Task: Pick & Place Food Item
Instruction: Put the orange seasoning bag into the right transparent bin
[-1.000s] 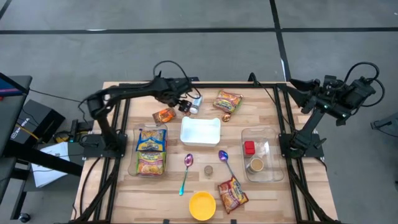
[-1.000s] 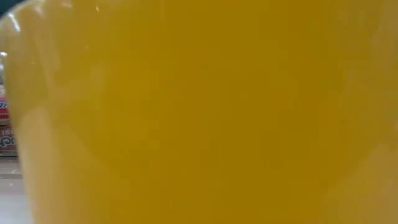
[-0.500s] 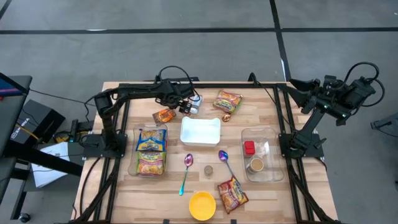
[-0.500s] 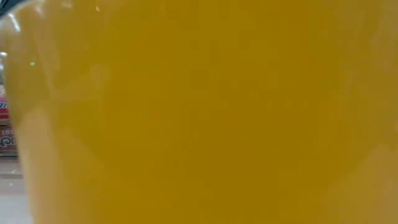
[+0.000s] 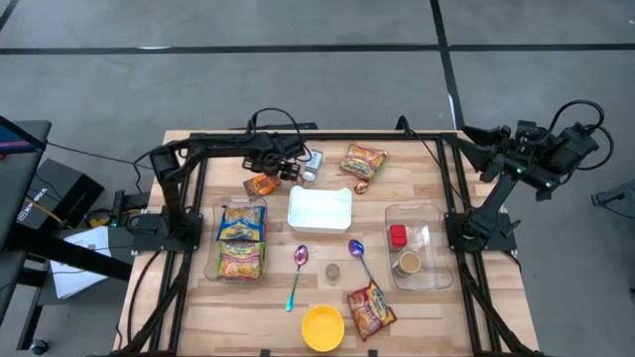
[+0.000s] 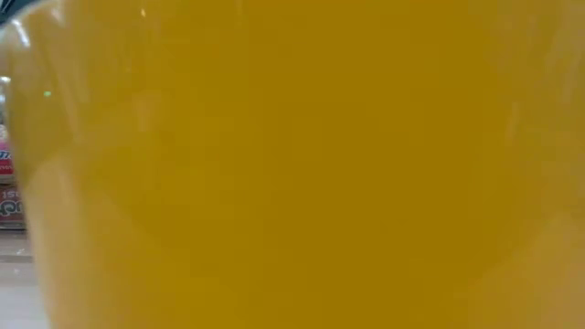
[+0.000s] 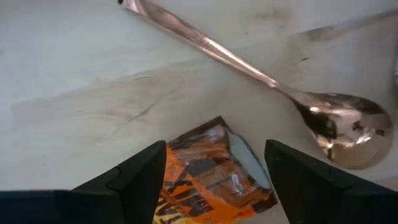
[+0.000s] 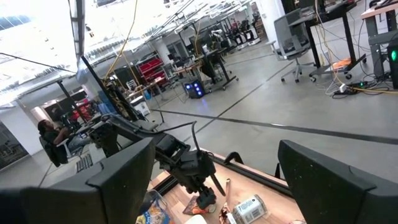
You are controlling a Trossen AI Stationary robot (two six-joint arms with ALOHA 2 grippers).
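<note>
A small orange snack packet [image 5: 262, 184] lies flat on the wooden table [image 5: 198, 307] at the far left; in the left wrist view the packet [image 7: 211, 183] shows between my fingers. My left gripper [image 7: 214, 148] hangs open just above it, pointing steeply down, one finger on either side; it also shows in the high view [image 5: 274, 175]. A copper-coloured spoon [image 7: 261, 78] lies beside the packet. My right gripper [image 8: 214, 149] stands open, raised at the far right [image 5: 476, 139], pointing level over the table.
A white tray [image 5: 319, 209] sits mid-table, and a can [image 5: 313, 162] and a noodle packet [image 5: 364, 161] lie behind it. Noodle packs [image 5: 241, 240] lie left, a clear box [image 5: 429, 276] right. Two spoons [image 5: 298, 270], another packet [image 5: 370, 308] and a yellow bowl [image 5: 322, 327], which fills the low view [image 6: 292, 164], lie near.
My left gripper has sunk toward the orange packet, drifting a little toward the table's left edge, and its wrist has rolled. The packet has stayed where it lay.
</note>
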